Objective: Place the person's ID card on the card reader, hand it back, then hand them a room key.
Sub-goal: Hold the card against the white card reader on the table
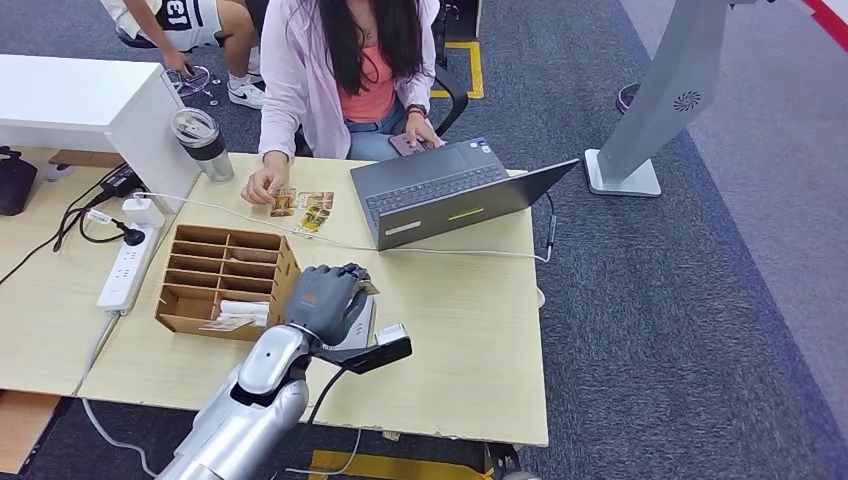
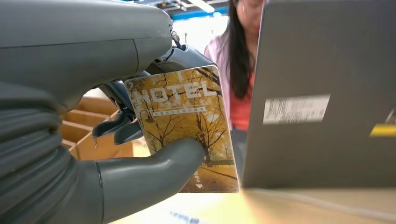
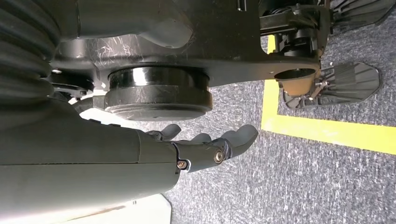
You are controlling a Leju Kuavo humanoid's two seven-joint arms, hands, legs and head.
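**Room key pinched by one edge, handover not yet made**

At the left, the wooden organiser [image 1: 225,280] sits just beside the left hand [image 1: 325,300], which pinches the room key [image 2: 184,126] between thumb and fingers above the table [image 1: 460,330]. The thumb covers only the card's lower edge, so the card could likely slip or twist during a reach. It is a glossy card with yellow autumn trees and "HOTEL" lettering. Further right, the laptop [image 1: 450,190] stands between hand and person [image 1: 345,70], a probable obstacle. The right hand [image 3: 205,149] hangs over carpet, fingers loosely extended, empty.
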